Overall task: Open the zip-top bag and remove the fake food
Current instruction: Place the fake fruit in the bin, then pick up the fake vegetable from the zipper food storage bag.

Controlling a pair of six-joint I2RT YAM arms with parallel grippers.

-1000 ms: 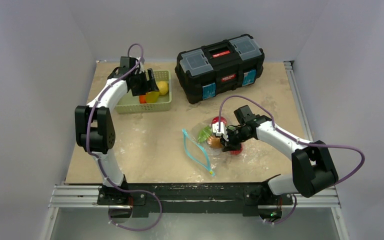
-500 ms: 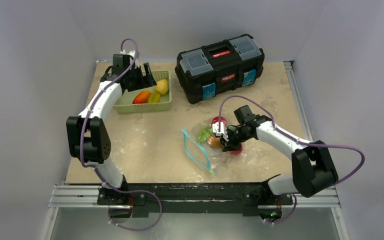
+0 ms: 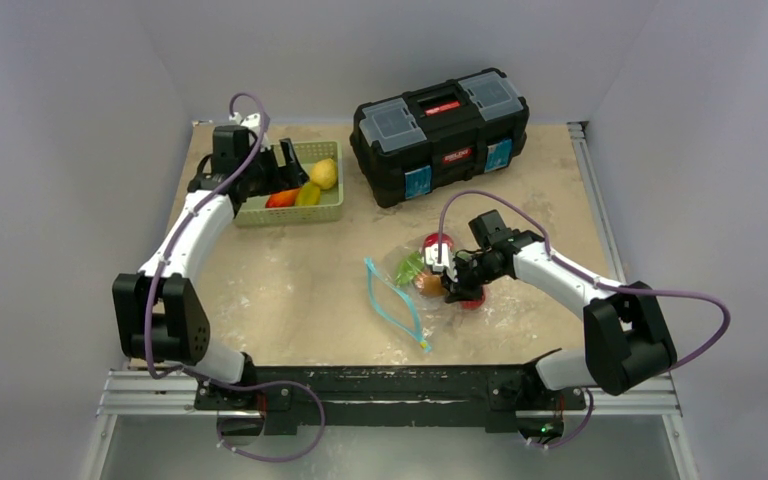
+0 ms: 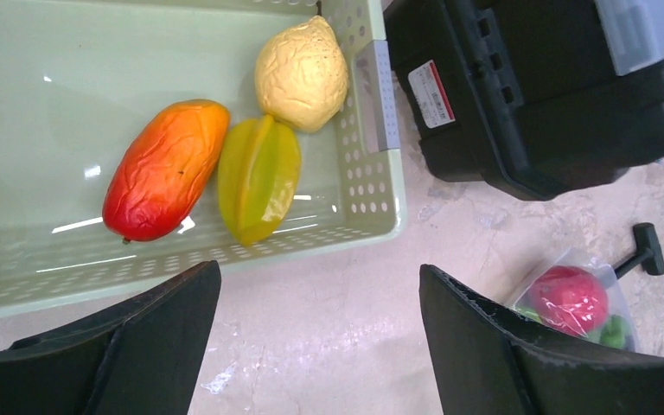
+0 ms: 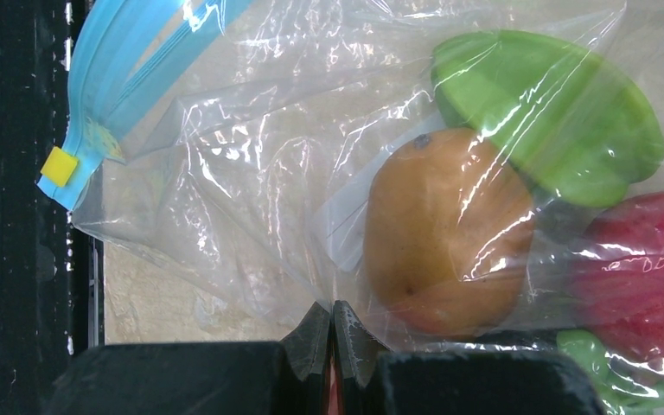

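The clear zip-top bag (image 3: 410,285) lies mid-table with its teal zip strip (image 3: 392,302) towards the front left. My right gripper (image 3: 451,272) is shut on a fold of the bag's plastic (image 5: 251,181). Close ahead of this gripper (image 5: 332,316), inside the bag, lie an orange fruit (image 5: 445,229), a green piece (image 5: 553,121) and a red piece (image 5: 644,268). My left gripper (image 3: 282,168) hangs open and empty by the green basket's left front side (image 4: 320,277). The basket (image 4: 372,220) holds a red-orange mango (image 4: 166,169), a yellow-green starfruit (image 4: 259,177) and a yellow lemon (image 4: 301,73).
A black toolbox (image 3: 440,130) stands at the back, right of the basket (image 3: 332,210). It also shows in the left wrist view (image 4: 527,95). The bag with its red fruit shows at that view's lower right (image 4: 575,298). The black front rail (image 5: 17,207) lies near the zip strip's end.
My left gripper has risen. The right gripper and the bag have not moved.
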